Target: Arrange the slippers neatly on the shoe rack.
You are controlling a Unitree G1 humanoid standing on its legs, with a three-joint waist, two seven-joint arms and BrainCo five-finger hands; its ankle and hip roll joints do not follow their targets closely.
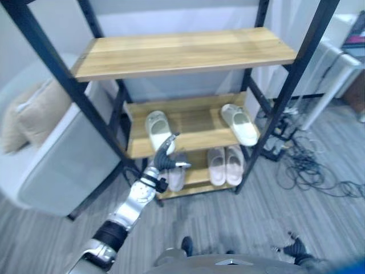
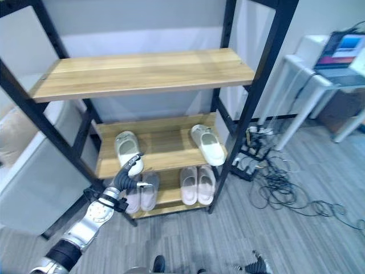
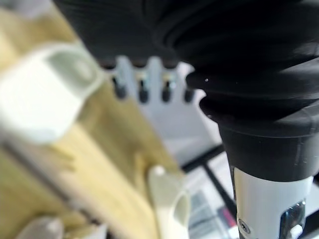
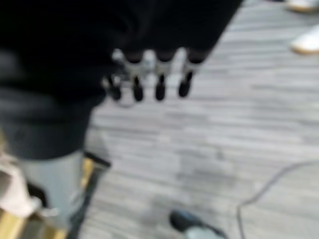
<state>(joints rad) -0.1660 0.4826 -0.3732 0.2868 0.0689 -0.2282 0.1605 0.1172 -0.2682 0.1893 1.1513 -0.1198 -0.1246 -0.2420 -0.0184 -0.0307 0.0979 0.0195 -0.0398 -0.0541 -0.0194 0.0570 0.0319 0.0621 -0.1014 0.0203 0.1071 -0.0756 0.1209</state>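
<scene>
The left robot hand (image 2: 130,169), fingers loosely open and empty, hovers at the middle shelf (image 2: 165,149) edge just below the left white slipper (image 2: 126,146); its mate (image 2: 208,144) lies askew far right. A clumsy reach risks nudging the slipper backward

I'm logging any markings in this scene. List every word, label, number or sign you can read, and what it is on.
No text can be read.
Laptop screen on the white table: coloured patches, too blurred to read.
Slippers on the middle shelf and bottom shelf: no markings visible.
Shoe rack: bare wood, no labels.
Left robot hand: no markings legible.
</scene>
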